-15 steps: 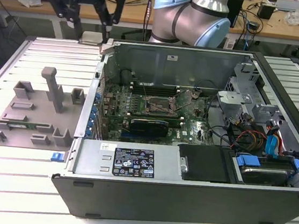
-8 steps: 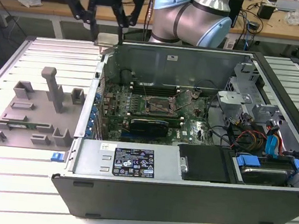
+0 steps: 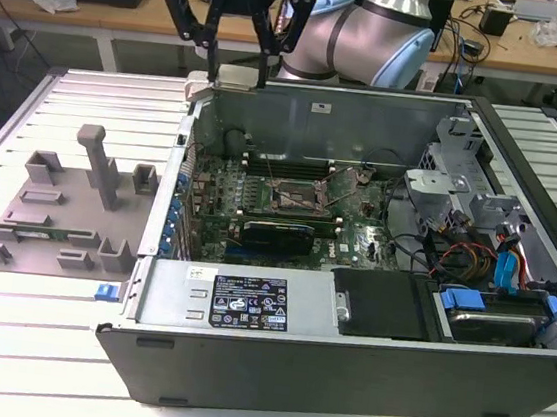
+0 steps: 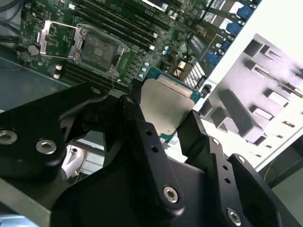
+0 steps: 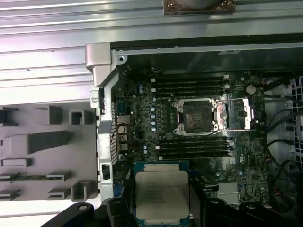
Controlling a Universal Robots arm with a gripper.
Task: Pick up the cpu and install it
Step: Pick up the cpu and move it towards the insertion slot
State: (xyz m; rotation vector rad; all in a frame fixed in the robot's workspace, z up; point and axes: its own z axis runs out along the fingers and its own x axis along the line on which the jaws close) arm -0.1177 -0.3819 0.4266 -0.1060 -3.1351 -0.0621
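Starting at the exterior view's left, the grey fixture tray lies flat on the slatted desk, just beside the open computer case. Its posts and slots, I'd say, are there to park parts within the arm's reach.

Moving across, here's the gripper, hanging above the case's far corner on the exterior view's left, and it's loaded! In the second wrist view the 2 fingers are spread wide on the cpu, pinching 2 opposite edges. That leaves the pale metal lid bare and, by my reckoning, keeps the underside clear of the fingers.

The cpu is level in the first wrist view, lid up toward the camera. It's close to square, so there's barely a long axis. If anything, the slightly longer side runs along the fingers, not across between them. Its edges look square with the socket's frame, which reads as a deliberate line-up.

Further along, the cpu socket lies on the motherboard, bare, with its load plate swung open. It's well apart from the chip and below it.

At the exterior view's right are the drive cage and the blue cables, out of the arm's way.
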